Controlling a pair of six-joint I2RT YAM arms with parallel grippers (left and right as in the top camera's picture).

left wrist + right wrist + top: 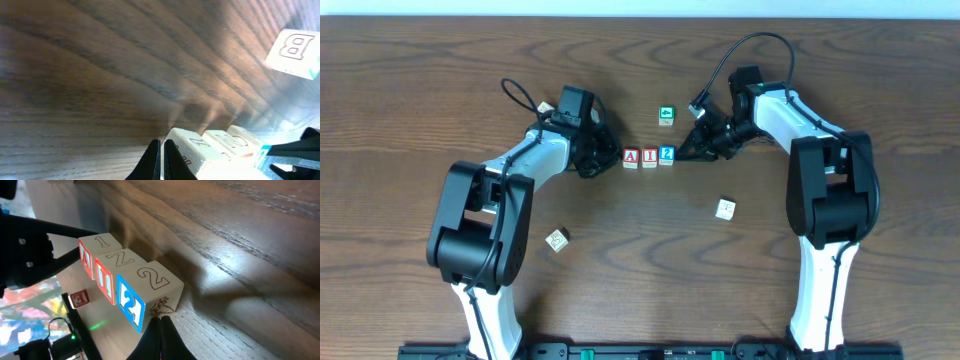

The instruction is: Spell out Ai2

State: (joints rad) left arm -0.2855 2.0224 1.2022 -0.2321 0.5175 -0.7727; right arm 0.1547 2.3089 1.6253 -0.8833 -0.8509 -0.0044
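Observation:
Three wooden blocks stand close together in a row at the table's middle: a red A block (631,157), a red I block (649,157) and a blue 2 block (666,155). My left gripper (610,157) is shut and empty, its tips against the A block's left side (187,145). My right gripper (684,155) is shut and empty, its tips (161,325) against the 2 block's right side (145,292). The right wrist view also shows the I block (112,272) and the A block (92,252).
A green block (666,116) lies behind the row; it shows as a B block (295,50) in the left wrist view. A white block (725,209) lies front right and another block (557,240) front left. A small red block (79,299) shows far off.

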